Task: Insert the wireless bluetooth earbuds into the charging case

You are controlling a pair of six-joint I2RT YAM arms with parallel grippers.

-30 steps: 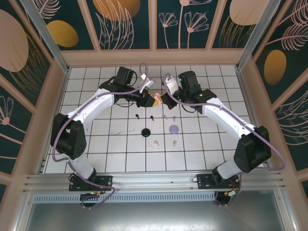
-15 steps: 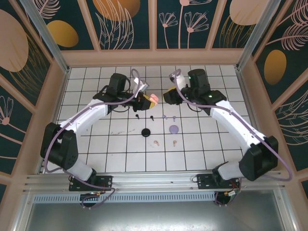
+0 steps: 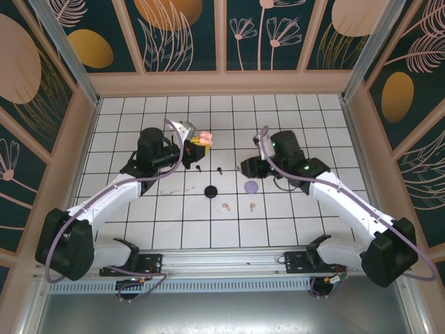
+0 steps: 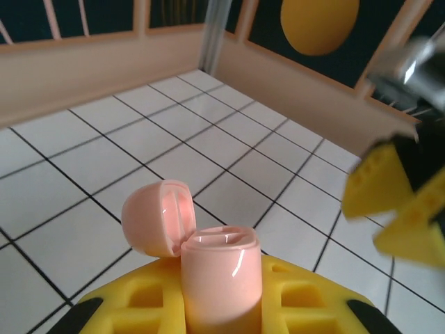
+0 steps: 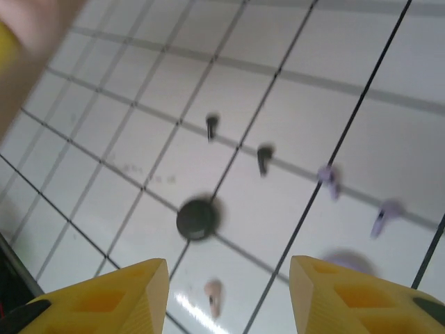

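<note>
Left wrist: my left gripper [image 4: 219,309] pinches the open pink case [image 4: 217,268]. Right gripper [image 5: 228,271] spread, empty; pink earbud [image 5: 213,296] below cd skid if nudged.

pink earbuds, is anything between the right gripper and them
Nothing visible. The right gripper hangs open above the tiles, and a pink earbud lies on bare tile below its gap. The black round case sits beside that earbud, apart from it, not across the way down.

Left pincer [image 3: 199,141] aloft, tight on a pink case [image 3: 206,135]; right pincer [image 5: 228,275] tilted downward, jaws apart; both arms angled inward.
</note>
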